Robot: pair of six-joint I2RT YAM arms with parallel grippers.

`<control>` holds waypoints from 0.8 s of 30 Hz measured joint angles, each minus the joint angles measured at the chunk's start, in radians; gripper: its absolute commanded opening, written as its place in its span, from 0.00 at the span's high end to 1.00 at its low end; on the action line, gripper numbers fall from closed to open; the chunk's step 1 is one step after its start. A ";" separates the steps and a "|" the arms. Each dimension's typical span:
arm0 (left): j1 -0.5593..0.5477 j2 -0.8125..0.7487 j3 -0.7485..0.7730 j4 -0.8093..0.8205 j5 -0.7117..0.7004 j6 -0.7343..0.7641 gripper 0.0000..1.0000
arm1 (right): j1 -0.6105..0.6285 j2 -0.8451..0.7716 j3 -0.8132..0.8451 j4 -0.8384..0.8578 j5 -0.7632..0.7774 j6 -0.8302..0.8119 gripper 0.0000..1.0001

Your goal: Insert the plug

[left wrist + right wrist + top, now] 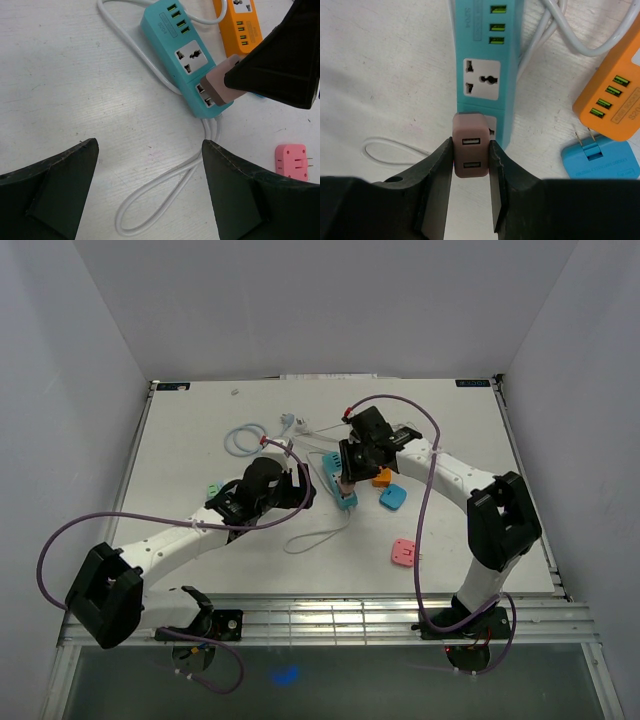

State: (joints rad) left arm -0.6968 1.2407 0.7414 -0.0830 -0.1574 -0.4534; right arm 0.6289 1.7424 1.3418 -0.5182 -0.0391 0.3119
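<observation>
Plug (345, 483) from above: clamped in right claw (348, 477), at near end of teal strip (346, 502) on desk (200, 430). Keep straight, line up with socket, push down slowly.

From left wrist: left claw (150, 145) wide apart, holding nothing; could steady strip.

From right wrist: small, blocky, pinkish-brown, two slots on back.

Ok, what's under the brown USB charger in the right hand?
The end socket of the teal power strip sits beneath the brown USB charger, held by the right hand; only part of it shows. The charger's prongs are hidden, so seating can't be confirmed.
</observation>
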 measured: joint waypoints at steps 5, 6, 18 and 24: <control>0.013 0.025 0.000 0.001 0.014 -0.009 0.05 | 0.034 0.003 -0.003 0.000 0.050 0.002 0.92; 0.014 0.029 0.000 0.002 0.018 -0.011 0.05 | 0.037 0.002 -0.005 0.002 0.061 0.002 0.92; 0.024 0.101 0.017 0.009 0.048 -0.020 0.05 | 0.098 -0.014 -0.022 0.013 0.227 0.002 0.92; 0.065 0.179 0.080 0.009 0.081 -0.022 0.05 | 0.099 -0.012 -0.025 -0.010 0.322 -0.031 0.92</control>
State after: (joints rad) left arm -0.6315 1.4200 0.8211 -0.0742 -0.0765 -0.4755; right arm 0.7277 1.7302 1.3170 -0.5282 0.2825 0.2806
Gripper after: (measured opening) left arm 0.950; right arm 0.365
